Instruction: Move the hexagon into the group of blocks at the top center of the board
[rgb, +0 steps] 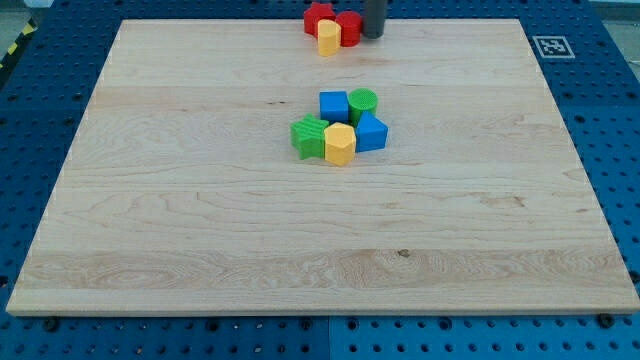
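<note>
1. My tip is sitting at the view's top centre of the wooden surface, just beside the right edge of the red cylinder. There is no pincer on this rod, so no wide, narrow or holding state exists to report.
2. The top group is lying close together: a red star-like block, the red cylinder and a yellow block whose shape I cannot make out for sure.
3. The task's thing, the yellow hexagon, is resting mid-board at the near edge of a second cluster, touching the green block on its left and the blue block on its right. A blue cube and a green cylinder are standing behind it.
4. Judging from this, the push is not yet begun; the tip is well apart from the hexagon.
5. The next move is calling for the tip to travel around the cluster to the hexagon's near side, then push toward the view's top. The blocks behind are standing in the way, so a sideways nudge first is looking wise.
</note>
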